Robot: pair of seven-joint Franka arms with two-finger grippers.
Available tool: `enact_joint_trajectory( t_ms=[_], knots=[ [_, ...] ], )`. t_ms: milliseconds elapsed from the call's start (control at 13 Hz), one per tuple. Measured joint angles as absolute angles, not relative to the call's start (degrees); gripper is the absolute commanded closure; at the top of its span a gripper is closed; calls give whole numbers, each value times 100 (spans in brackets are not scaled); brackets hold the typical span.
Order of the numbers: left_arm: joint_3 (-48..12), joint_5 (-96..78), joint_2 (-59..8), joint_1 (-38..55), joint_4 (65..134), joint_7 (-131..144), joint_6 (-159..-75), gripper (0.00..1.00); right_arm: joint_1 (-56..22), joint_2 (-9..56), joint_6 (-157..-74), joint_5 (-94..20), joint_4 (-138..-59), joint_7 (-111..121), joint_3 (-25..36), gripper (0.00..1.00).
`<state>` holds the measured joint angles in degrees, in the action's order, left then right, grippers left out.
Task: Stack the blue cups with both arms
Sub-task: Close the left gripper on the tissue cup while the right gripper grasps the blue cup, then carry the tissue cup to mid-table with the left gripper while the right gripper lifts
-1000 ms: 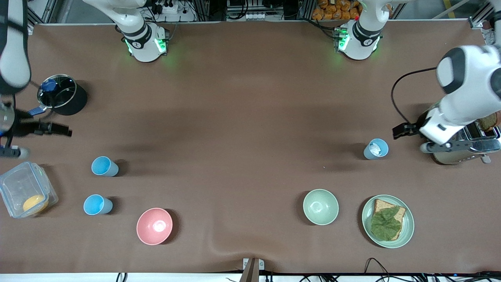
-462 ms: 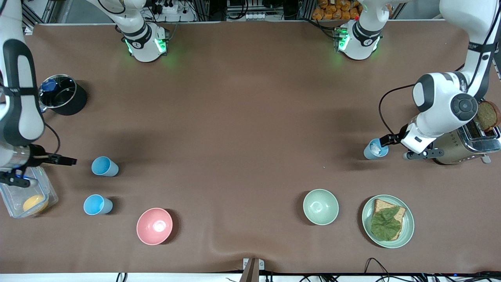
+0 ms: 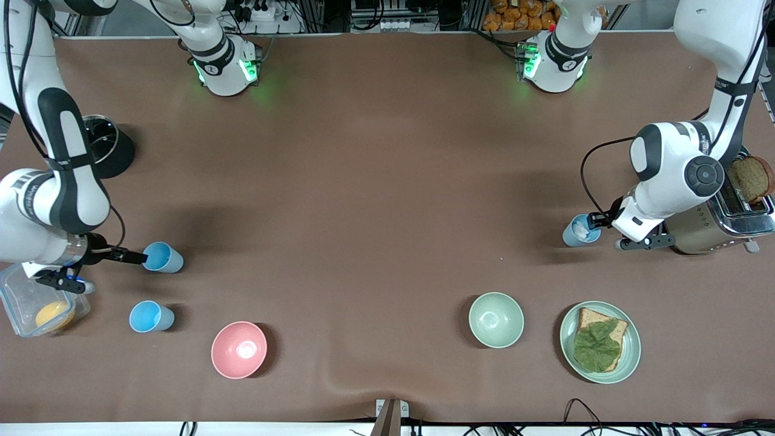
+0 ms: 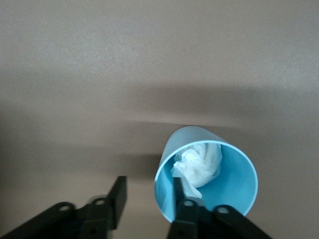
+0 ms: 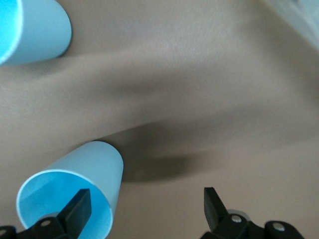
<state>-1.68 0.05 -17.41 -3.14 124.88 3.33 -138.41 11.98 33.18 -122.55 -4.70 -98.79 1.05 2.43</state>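
From the front view I count three blue cups. The paler cup (image 3: 582, 230) stands at the left arm's end of the table, beside a toaster (image 3: 720, 221) that holds a bread slice (image 3: 751, 178). Only my left wrist view shows a crumpled white tissue (image 4: 198, 164) clearly inside this cup (image 4: 207, 174). It also shows the left gripper (image 4: 149, 196) spread open, one finger (image 4: 182, 196) inside the rim and the other outside, astride the wall. In the front view that gripper (image 3: 596, 219) merely reaches the rim.

At the right arm's end stand two brighter cups: one (image 3: 162, 257) farther from the front camera, one (image 3: 150, 317) nearer. The right gripper (image 3: 134, 257) meets the rim of the farther one. My right wrist view shows the gripper (image 5: 147, 201) wide open, one finger (image 5: 79, 206) over the mouth of that cup (image 5: 75, 191), the other clear of it; the second cup (image 5: 32, 30) lies apart.

I also count two bowls, one pink (image 3: 239, 349) and one pale green (image 3: 496, 319). There is one plate (image 3: 629, 357) with a leaf-topped bread slice (image 3: 598, 345), one clear container (image 3: 18, 290) holding an orange item (image 3: 51, 313), and one black pot (image 3: 115, 148). The right arm (image 3: 57, 181) partly covers the pot and container.
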Motion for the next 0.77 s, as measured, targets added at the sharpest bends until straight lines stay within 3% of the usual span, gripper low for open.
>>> enact_joint_trajectory(
  t_ms=[308, 385, 462, 538, 615, 769],
  knots=[
    [-267, 4, -1729, -296, 12413, 333, -13877, 100, 994, 3364, -12256, -894, -9995, -152, 216, 2],
    [-412, 4, -1727, -300, 12353, 337, -13886, 100, 945, 3364, -12269, -900, -10017, -210, 216, 42],
    [-641, 3, -1723, -303, 12269, 443, -13891, 100, 920, 3365, -12292, -902, -10029, -240, 216, 76],
    [-935, 2, -1710, -295, 12156, 734, -13894, 100, 917, 3365, -12298, -903, -10030, -256, 217, 95],
    [-1266, 2, -1698, -270, 12013, 1153, -13888, 100, 922, 3365, -12300, -905, -10030, -260, 225, 100],
    [-1815, 2, -1694, -38, 11682, 2136, -13800, 100, 938, 3365, -12296, -913, -10033, -265, 241, 100]
  ],
)
